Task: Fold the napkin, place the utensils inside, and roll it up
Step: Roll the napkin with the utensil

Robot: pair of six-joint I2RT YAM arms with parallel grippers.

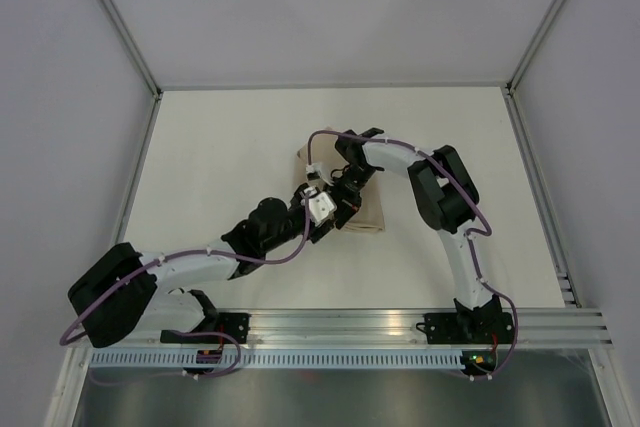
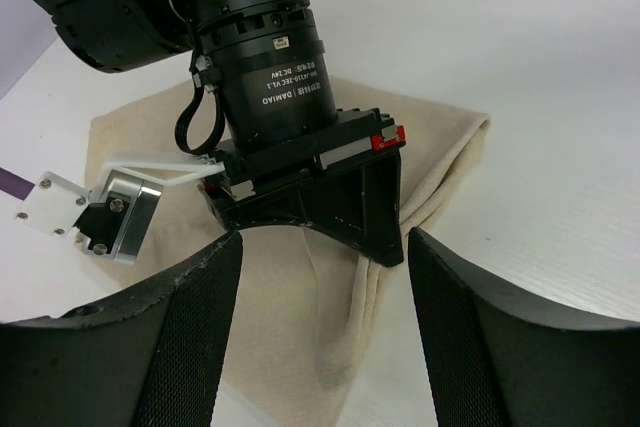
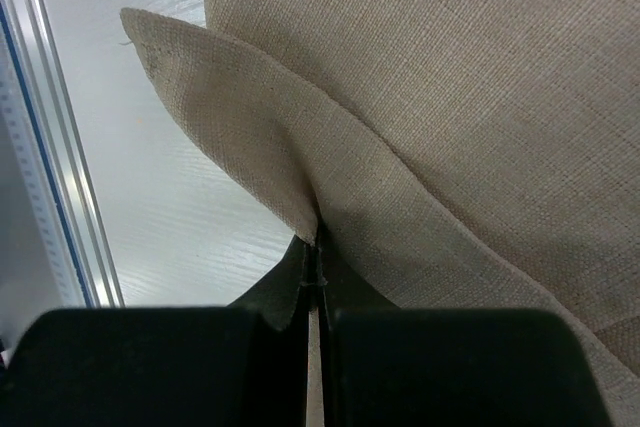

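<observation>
Presently held: I have the right gripper (image 3: 312,277) closed flat on a raised fold of the napkin (image 3: 450,97); its fingers meet with only cloth between them.
Left gripper: the left gripper (image 2: 322,267) stands wide apart and holds nothing; it hovers well above the cloth, facing the right wrist.
Napkin location: mid-table (image 1: 220,147), beneath both wrists. It lies partly doubled, with one edge lifted at the pinch and a loose flap trailing below it in the left wrist view.
Utensils: I find none in any view. They may be under the arms or the cloth; I cannot tell.
Weight: I judge it very light, no load worth noting on either arm.
Stiffness: soft, limp woven fabric. It drapes and creases from the pinch and will not hold a shape unaided.
Surface: matte, coarse weave. I expect good purchase on the pads, though it may slide freely on the smooth table top.
Fragility: none to speak of; firm clamping should do no harm.
Where to grip: at an edge or corner, through every layer meant to move. A second hold on the same edge, well apart from the first, should keep the fold line straight.
Risk: a single pinch lets the far part sag and twist, and the layers may separate if only the top one is caught.
</observation>
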